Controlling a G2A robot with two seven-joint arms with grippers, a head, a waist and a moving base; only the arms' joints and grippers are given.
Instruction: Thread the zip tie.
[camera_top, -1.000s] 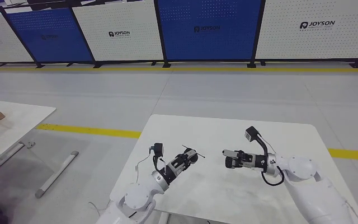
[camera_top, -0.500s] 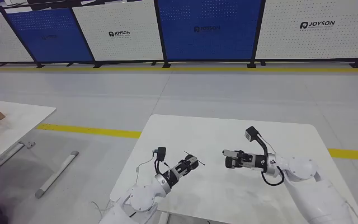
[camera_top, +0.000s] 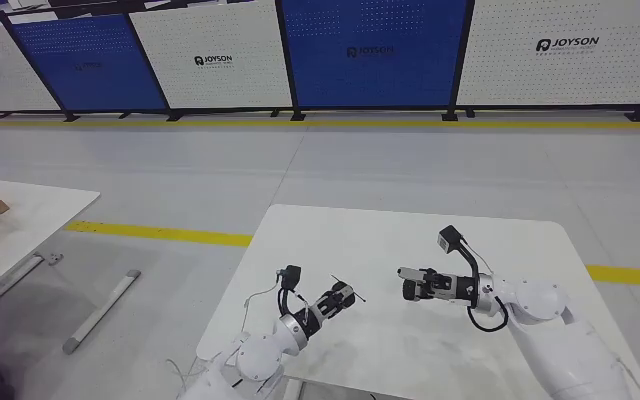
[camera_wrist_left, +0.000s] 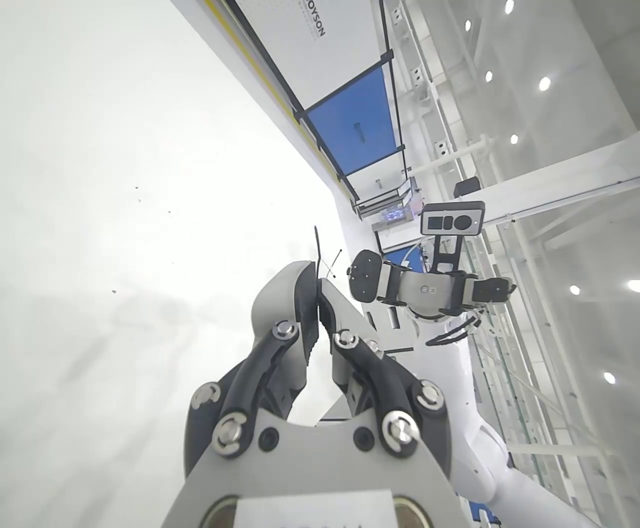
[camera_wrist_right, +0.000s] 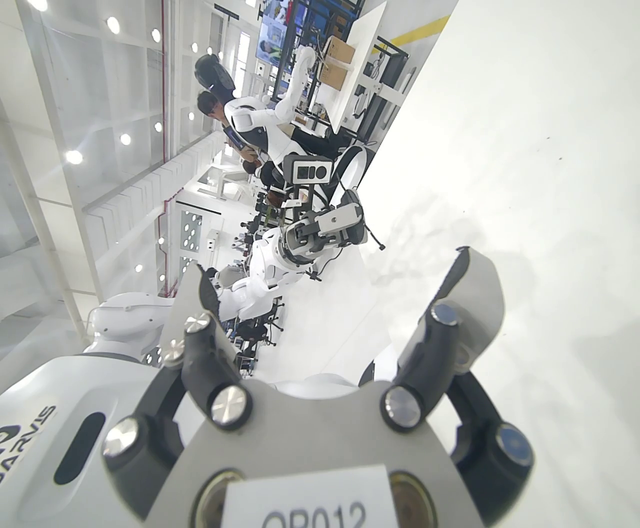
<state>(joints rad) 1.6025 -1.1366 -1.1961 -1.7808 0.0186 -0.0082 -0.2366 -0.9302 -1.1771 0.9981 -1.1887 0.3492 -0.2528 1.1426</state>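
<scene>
From above, the left gripper (camera_top: 343, 293) is hanging over the table (camera_top: 450, 225), left of its middle, clenching the zip tie (camera_top: 349, 289). The tie's thin ends are poking out toward ten and four o'clock. The right gripper (camera_top: 403, 281) is waiting at three o'clock of it, facing nine, apart from the tie. On the left wrist camera the pads are pinching the tie, two strands sticking out past the fingertips, I'd guess to leave an end free for the other hand. On the right wrist camera that gripper's jaws are standing wide open, holding nothing and aiming at the tie, probably lining up to take an end.
</scene>
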